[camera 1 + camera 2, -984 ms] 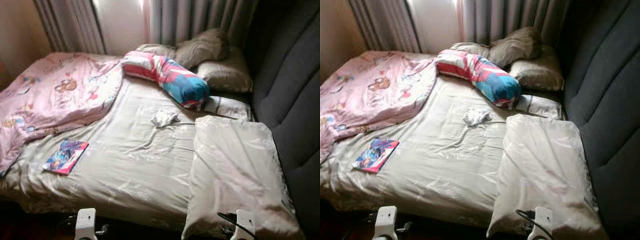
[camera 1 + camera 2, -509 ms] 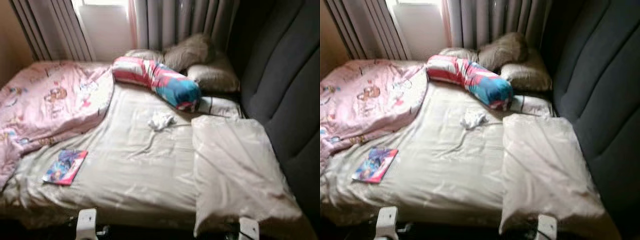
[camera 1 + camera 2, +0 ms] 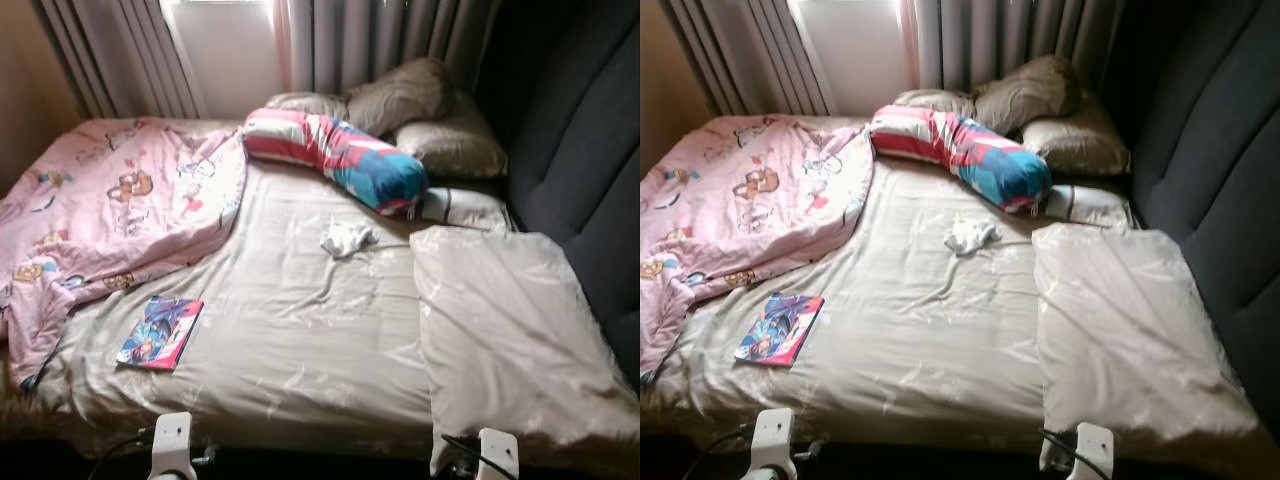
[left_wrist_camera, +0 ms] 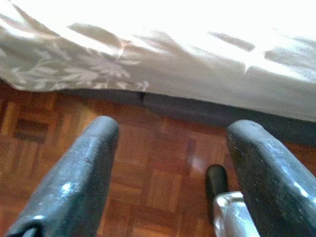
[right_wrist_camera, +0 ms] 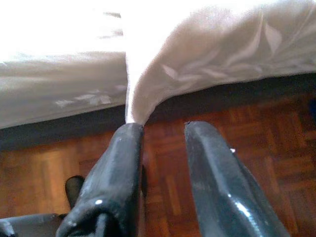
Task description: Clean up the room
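A bed (image 3: 300,340) with a beige sheet lies before me. On it are a colourful book (image 3: 160,333) near the front left, a crumpled white cloth (image 3: 346,238) in the middle, and a striped red-and-blue bolster (image 3: 340,158) at the back. A rumpled pink blanket (image 3: 100,215) covers the left side. Both arms hang low at the bed's front edge. My left gripper (image 4: 173,133) is open above the wooden floor (image 4: 148,182). My right gripper (image 5: 163,131) is open too, with nothing between its fingers, just below a hanging pillow corner (image 5: 136,106).
A large beige pillow (image 3: 505,335) lies at the front right, overhanging the bed's edge. Several smaller pillows (image 3: 430,125) are piled at the back. A dark padded headboard (image 3: 590,170) runs along the right. Curtains (image 3: 350,40) and a bright window are behind.
The whole picture has shifted and sharpened as the camera moved. The things on the bed lie as before, and both arms stay low.
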{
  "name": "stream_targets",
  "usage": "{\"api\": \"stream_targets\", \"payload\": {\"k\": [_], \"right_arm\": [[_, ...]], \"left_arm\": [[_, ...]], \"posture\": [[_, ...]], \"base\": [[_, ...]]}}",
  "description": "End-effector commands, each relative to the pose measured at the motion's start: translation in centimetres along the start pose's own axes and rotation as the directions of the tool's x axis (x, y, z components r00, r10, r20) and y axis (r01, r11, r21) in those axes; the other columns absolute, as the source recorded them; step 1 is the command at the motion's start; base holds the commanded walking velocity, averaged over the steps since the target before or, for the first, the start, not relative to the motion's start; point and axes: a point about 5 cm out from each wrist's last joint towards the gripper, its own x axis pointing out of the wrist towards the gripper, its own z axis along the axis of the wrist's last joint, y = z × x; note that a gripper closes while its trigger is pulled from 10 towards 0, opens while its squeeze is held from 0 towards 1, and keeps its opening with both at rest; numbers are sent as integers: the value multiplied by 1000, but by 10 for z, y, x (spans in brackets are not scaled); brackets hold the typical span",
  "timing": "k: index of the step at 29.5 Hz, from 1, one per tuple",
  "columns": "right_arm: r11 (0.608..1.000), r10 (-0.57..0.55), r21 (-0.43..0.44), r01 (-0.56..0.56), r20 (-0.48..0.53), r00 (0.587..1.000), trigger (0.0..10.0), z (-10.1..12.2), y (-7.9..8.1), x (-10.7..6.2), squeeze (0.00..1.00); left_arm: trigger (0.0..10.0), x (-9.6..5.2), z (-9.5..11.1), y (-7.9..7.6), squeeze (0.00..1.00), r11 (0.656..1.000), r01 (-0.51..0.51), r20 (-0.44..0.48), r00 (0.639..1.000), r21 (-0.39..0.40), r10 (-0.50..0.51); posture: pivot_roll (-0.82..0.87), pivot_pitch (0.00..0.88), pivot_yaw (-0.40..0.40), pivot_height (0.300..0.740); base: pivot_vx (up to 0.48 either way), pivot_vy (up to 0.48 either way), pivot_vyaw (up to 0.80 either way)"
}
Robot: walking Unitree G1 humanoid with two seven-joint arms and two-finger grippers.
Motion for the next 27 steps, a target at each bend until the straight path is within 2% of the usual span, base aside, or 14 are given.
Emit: {"api": "stream_targets", "payload": {"k": [1,27], "right_arm": [[1000,12,8,-12,7,1000,10000,2,5,1,0],[999,33,-26,-33,-7,999,10000,2,6,1,0]], "left_arm": [[10000,-1,-2,8,0,1000,-22,-11,1000,5,22],[10000,0,-1,6,0,1000,-29,-14,999,-7,28]], "posture": [[29,6,19,740],[32,19,12,740]], "base": [[0,442,0],[0,441,0]]}}
